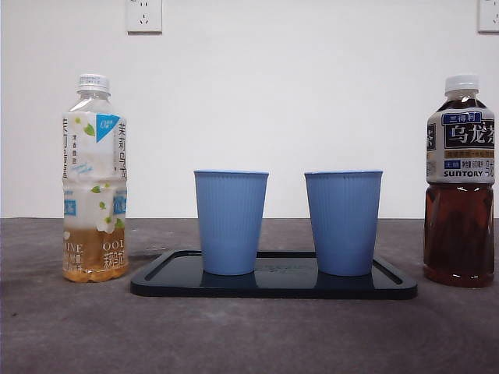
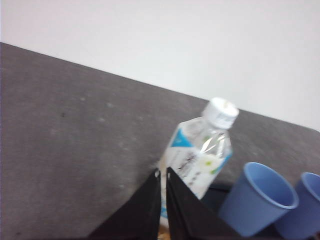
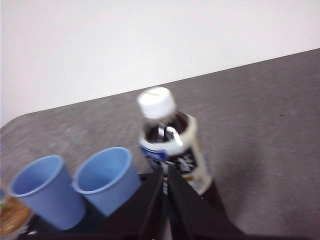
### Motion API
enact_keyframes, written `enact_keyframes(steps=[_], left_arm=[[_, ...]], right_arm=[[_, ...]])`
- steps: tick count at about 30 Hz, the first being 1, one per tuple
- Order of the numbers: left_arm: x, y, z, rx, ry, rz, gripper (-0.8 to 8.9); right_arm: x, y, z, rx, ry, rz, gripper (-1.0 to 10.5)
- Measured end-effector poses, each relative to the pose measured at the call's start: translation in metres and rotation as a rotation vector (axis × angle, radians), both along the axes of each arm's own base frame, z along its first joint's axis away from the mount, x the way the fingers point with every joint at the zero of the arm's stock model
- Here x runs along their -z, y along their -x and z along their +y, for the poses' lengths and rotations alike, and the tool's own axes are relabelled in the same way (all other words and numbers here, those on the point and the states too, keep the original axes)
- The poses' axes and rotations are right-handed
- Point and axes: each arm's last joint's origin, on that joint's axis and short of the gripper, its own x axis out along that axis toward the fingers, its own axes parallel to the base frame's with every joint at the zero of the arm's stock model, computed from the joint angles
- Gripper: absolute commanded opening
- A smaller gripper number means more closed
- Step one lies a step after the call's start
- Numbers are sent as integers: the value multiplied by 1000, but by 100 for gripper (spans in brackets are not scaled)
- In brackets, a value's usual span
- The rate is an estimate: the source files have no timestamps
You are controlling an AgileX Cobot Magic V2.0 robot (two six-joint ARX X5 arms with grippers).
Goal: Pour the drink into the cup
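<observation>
Two blue cups (image 1: 230,222) (image 1: 343,222) stand upright and empty on a black tray (image 1: 273,287) in the middle. A clear bottle (image 1: 95,179) with a white cap, a flower label and a little amber drink stands left of the tray. A dark tea bottle (image 1: 460,187) with a white cap stands right of it. No gripper shows in the front view. My left gripper (image 2: 163,172) is shut and empty, held level on the near side of the clear bottle (image 2: 200,155). My right gripper (image 3: 165,169) is shut and empty, held level on the near side of the tea bottle (image 3: 172,145).
The grey table (image 1: 249,335) ends at a white wall with two sockets (image 1: 144,14) (image 1: 489,14). The cups also show in the left wrist view (image 2: 257,197) and in the right wrist view (image 3: 107,180).
</observation>
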Motion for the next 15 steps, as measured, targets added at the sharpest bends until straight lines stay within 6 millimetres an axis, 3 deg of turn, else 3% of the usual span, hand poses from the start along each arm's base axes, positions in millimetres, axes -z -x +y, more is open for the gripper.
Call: enact_keyframes(steps=[8,15], left_arm=[[-47,-14,-7,158,-91,120,16],[-53,-35,-17,402,-139,251,16]], right_arm=[[-32,-5,4,-157,31,134,12],[-47,-12,8,-297,87,221,12]])
